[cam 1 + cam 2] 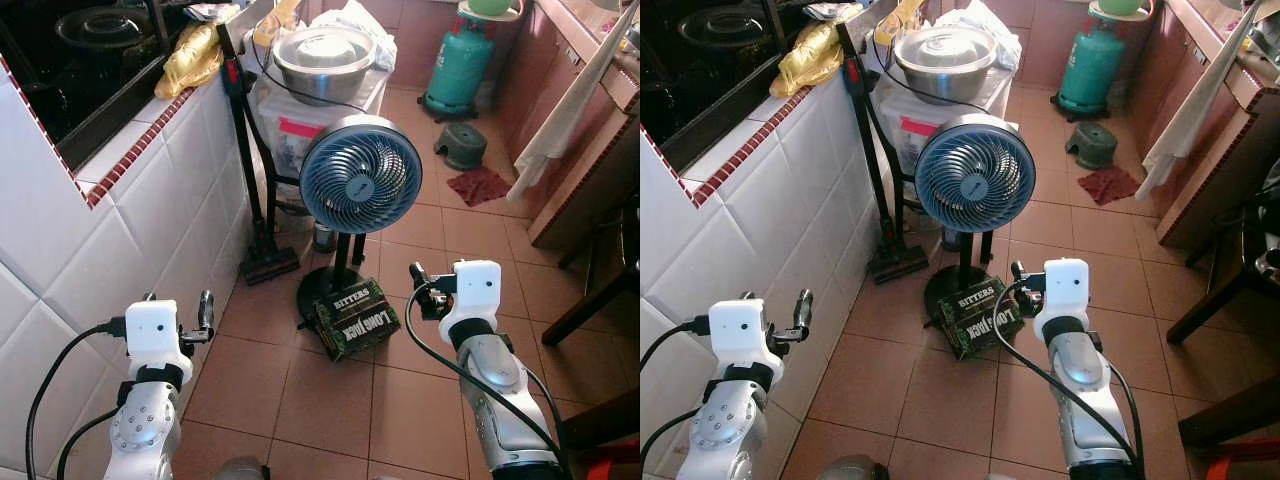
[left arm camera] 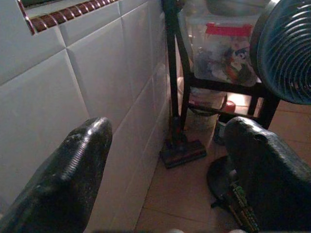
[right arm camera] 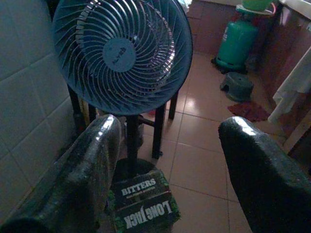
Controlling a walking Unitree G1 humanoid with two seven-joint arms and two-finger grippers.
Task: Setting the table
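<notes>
Two empty tools, left (image 1: 205, 312) and right (image 1: 418, 285), both spread open, pointing toward upright fan (image 1: 360, 175).

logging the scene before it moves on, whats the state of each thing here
fan: upright on floor, faces robot
box: on floor against fan base
vacuum: leaning on tiled wall
bowl: upright on container
gas cylinder: upright
stool: upright on floor
red rag: crumpled on floor
left gripper: open, empty
right gripper: open, empty
</notes>
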